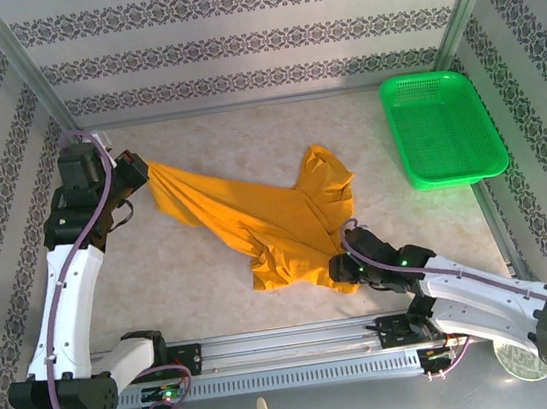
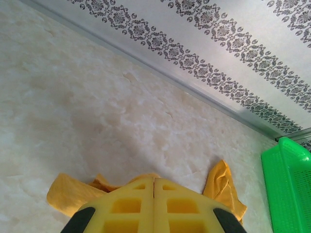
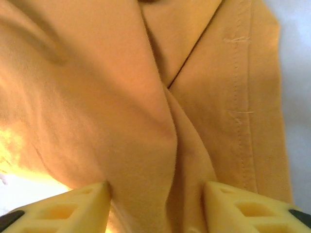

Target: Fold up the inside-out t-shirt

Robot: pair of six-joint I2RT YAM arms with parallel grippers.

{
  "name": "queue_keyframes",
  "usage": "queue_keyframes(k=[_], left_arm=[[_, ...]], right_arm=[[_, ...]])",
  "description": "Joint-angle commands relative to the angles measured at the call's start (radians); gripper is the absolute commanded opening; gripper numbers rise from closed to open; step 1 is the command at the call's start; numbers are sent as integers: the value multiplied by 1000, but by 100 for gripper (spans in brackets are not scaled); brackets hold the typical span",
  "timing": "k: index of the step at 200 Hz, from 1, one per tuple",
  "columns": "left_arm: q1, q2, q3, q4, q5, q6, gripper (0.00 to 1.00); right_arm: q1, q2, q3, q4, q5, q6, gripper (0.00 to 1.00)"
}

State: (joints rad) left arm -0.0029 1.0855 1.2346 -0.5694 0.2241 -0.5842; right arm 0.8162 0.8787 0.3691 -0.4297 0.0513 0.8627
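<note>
At the left, the left gripper (image 1: 140, 170) has its jaws together, pinching a corner of the inside-out t-shirt (image 1: 255, 217), which stretches rumpled across the middle of the table (image 1: 184, 287) to the right gripper (image 1: 337, 269), whose jaws stand apart astride a fold of its near edge, with the green basket (image 1: 442, 127) far right.
</note>
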Motion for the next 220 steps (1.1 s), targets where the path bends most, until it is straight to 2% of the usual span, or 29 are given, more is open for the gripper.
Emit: queue_keyframes(k=[1,12,23,44,67,80,102,131,134,144,148,153,164,185,220], left_arm=[[26,-14,4,20,18,2,0],[33,-17,-2,21,23,0,0],[43,-24,-9,19,28,-1,0],[59,-44,-28,14,39,0,0],[71,-71,-44,11,60,-7,0],[72,-85,-59,19,79,-22,0],[72,-105,-99,53,120,-65,0],[72,-104,-183,129,158,-127,0],[72,-101,-194,138,160,-135,0],[72,-93,-230,168,162,-155,0],[73,-89,-241,179,162,-165,0],[72,-81,-257,192,160,-171,0],[72,-62,-275,207,150,-171,0],[72,-28,-284,213,125,-152,0],[76,18,-263,232,115,-130,0]], right_arm=[[9,48,5,67,-5,-3,37],[5,68,14,73,-5,-14,22],[-13,77,27,69,-12,-35,0],[-98,27,73,5,-22,-98,0],[-330,-78,170,-87,-90,-200,0],[-464,-80,247,-110,-151,-257,0],[-616,40,375,-93,-247,-323,0],[-647,307,586,-44,-211,-416,0],[-647,338,613,-41,-210,-430,9],[-647,432,698,-62,-173,-470,48],[-649,457,726,-69,-159,-475,56],[-649,476,749,-76,-153,-476,61],[-641,467,765,-68,-174,-458,65],[-576,373,706,-83,-182,-419,65],[-376,176,405,-78,-148,-287,64]])
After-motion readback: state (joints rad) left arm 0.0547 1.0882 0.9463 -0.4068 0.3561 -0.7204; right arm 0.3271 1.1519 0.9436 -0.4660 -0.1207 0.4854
